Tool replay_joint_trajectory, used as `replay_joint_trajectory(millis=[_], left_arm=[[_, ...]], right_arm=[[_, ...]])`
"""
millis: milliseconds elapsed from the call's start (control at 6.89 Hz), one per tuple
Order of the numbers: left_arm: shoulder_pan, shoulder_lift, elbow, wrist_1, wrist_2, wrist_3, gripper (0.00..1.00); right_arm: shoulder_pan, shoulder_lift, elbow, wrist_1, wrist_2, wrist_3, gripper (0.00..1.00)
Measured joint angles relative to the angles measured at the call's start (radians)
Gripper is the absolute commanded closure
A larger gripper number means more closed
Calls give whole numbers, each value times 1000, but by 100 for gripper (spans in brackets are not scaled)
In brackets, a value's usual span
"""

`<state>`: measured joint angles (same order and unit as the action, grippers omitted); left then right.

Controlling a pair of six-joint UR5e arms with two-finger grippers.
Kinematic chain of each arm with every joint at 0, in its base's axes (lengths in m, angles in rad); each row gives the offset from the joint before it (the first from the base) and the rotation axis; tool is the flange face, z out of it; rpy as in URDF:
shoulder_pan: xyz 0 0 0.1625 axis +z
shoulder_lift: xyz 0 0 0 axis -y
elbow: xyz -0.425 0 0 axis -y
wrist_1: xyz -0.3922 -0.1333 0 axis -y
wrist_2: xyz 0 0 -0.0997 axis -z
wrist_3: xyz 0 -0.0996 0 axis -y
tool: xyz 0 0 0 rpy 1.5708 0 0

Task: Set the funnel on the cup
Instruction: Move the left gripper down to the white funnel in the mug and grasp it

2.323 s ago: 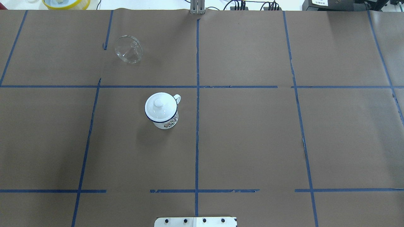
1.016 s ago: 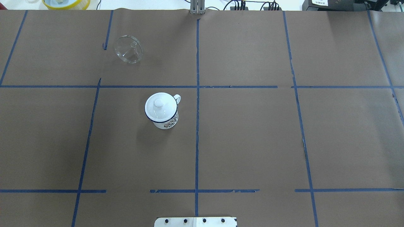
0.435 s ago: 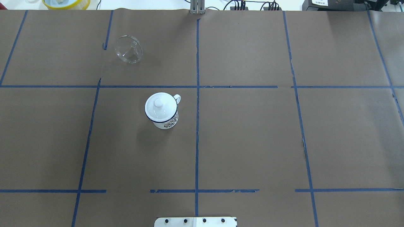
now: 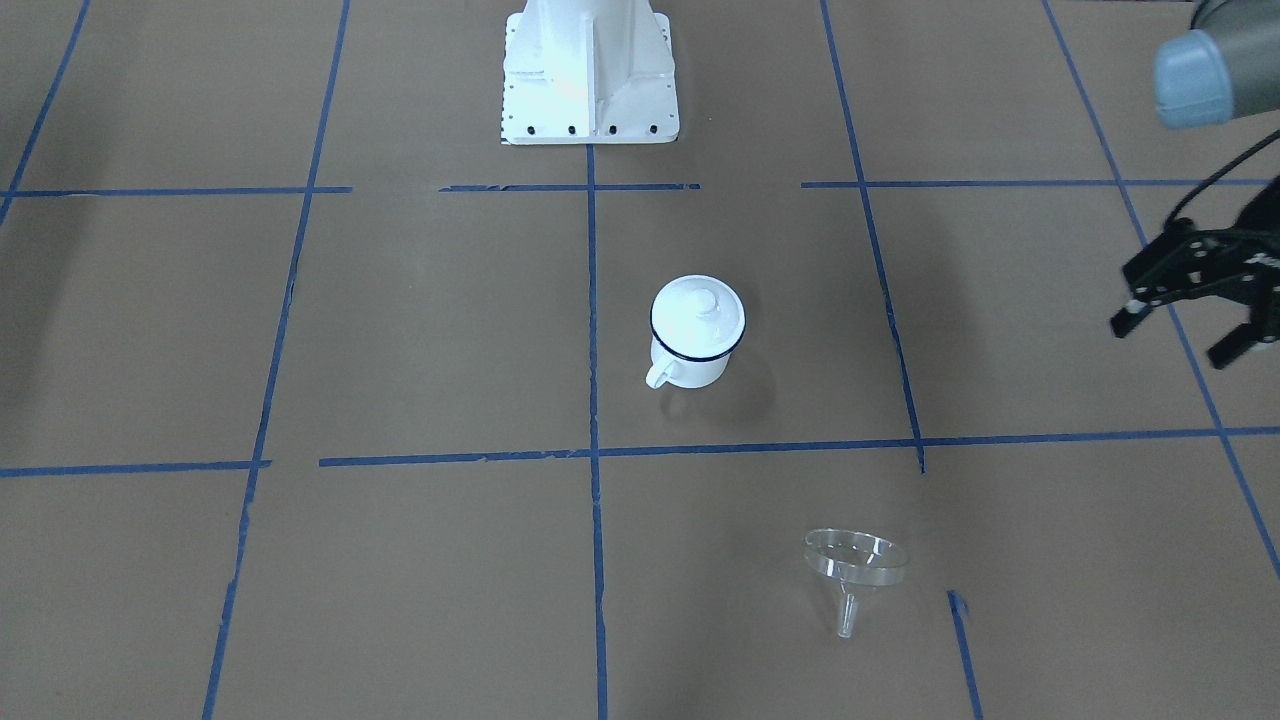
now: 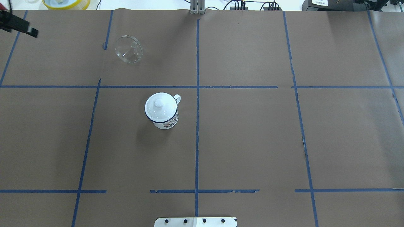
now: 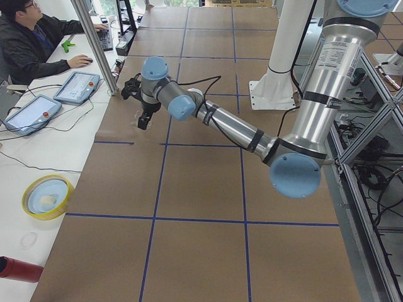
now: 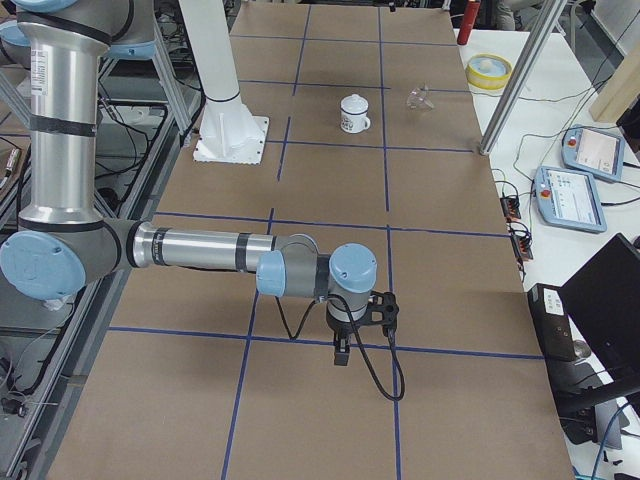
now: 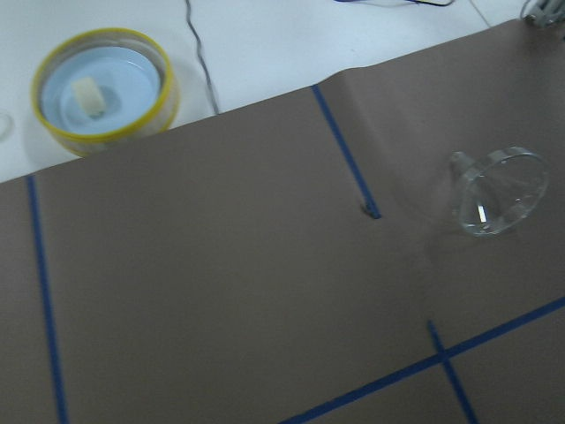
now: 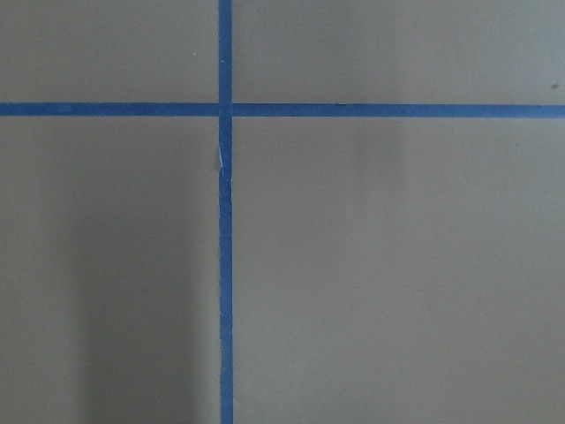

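The clear funnel lies tilted on its side on the brown paper at the far left; it also shows in the front view and the left wrist view. The white cup with a dark blue rim stands near the middle, handle toward the far right, and a white lid with a knob sits on it. My left gripper is open and empty, in the air well to the left of the funnel. My right gripper hangs far away over bare paper; it is open.
A yellow-rimmed round container stands on the white table beyond the paper's far edge. The robot base is at the near side. An operator sits with tablets at the far side.
Part of my left gripper has come into the overhead view at the upper left edge. The funnel and the cup have not moved.
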<state>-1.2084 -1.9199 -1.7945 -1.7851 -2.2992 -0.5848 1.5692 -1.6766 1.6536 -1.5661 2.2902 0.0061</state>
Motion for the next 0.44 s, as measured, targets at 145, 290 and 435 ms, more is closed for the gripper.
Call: replay_joint_trajectory(millis=[145,290,435], left_arm=[[119,-95,0,95,92,-168,0],[228,-183,8,183,176,-312,0],[318,-249,18,234,220,-458,0]], right_arm=[[0,0,0,0,0,0,0],[0,0,0,0,0,0,0],[0,0,0,0,0,0,0]])
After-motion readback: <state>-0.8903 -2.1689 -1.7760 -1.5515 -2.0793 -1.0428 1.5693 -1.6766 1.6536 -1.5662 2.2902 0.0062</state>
